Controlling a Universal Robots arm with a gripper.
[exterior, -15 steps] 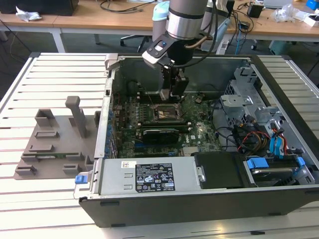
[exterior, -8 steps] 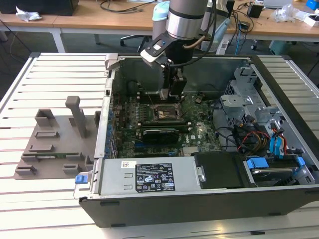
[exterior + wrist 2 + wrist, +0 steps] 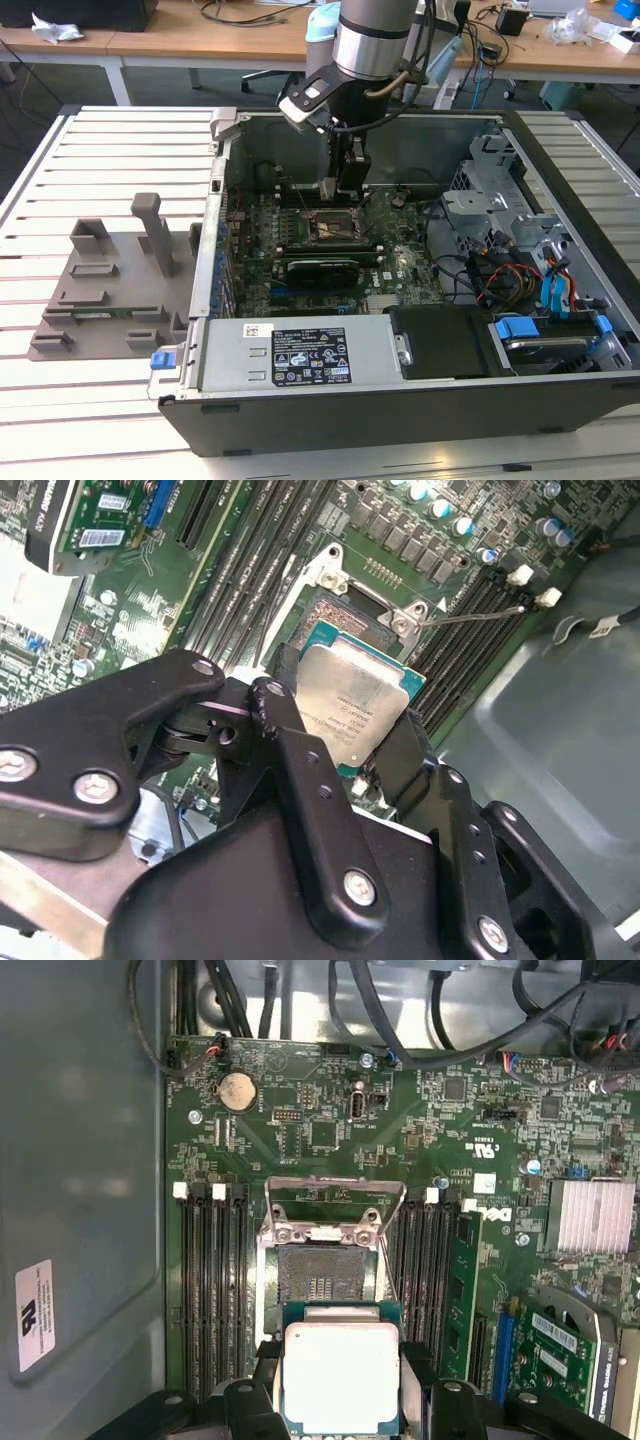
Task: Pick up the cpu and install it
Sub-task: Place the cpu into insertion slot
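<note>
The cpu (image 3: pixel 340 1375) sits clamped within the claw (image 3: pixel 345 725).

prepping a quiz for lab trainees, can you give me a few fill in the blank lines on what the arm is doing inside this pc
1. The gripper is shut on the ____.
2. The metal-framed ____ on the motherboard stands open with no chip seated in it.
3. The motherboard sits inside an open computer ____ lying on a slatted table.

Missing words: cpu; socket; case
</note>
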